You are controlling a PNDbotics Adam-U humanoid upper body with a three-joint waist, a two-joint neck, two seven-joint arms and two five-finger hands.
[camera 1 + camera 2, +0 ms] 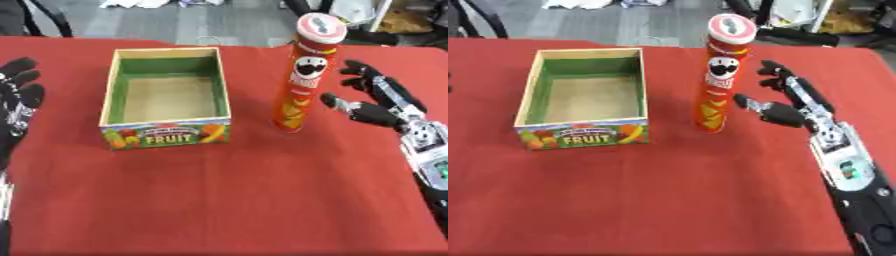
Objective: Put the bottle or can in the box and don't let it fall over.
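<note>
Pringles can (302, 80) upright on the red table (227, 200), just right of the empty fruit box (166, 102).
Our right hand (785, 107) moves open beside it, not touching; our left hand (17, 100) idles open at the left edge. Tall and narrow, the can could tip if our fingers nudge it high before closing.

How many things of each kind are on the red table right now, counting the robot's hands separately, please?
Tall chip cans: 1, the red can, standing upright to the right of the box.
Boxes: 1, the fruit box, with nothing in it.
Robot hands: 2, the left hand open at the left edge and the right hand open beside the can, not touching it.
Total: 4
</note>
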